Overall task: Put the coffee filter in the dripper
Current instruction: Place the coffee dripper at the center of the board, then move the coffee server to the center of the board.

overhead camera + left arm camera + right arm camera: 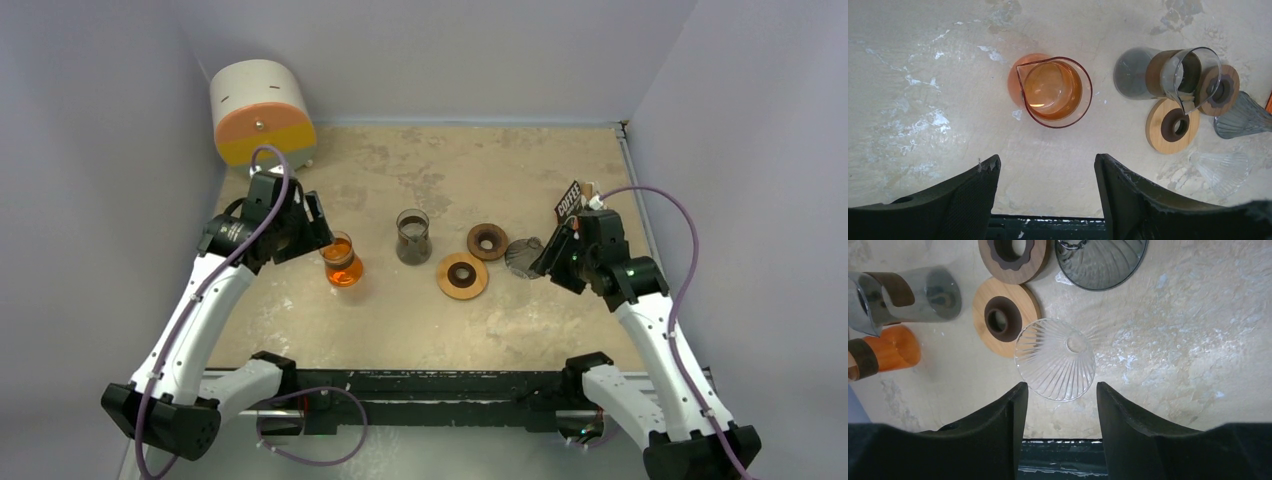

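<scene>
A clear ribbed glass dripper [1055,359] stands mouth-up on the table, its near rim just between the tips of my right gripper [1060,387], which is open and holds nothing. The same dripper [1223,170] shows faintly in the left wrist view. A grey glass dripper [1100,262] lies farther back, beside my right gripper [545,258]. My left gripper [1047,159] hangs open and empty, short of an orange glass carafe [1053,90]. The coffee filter is out of view.
A grey glass carafe [413,237] stands mid-table, with a light wooden ring [462,275] and a dark wooden ring [487,241] to its right. A dark lettered pack [568,203] stands behind the right arm. A white and orange cylinder [262,110] sits back left.
</scene>
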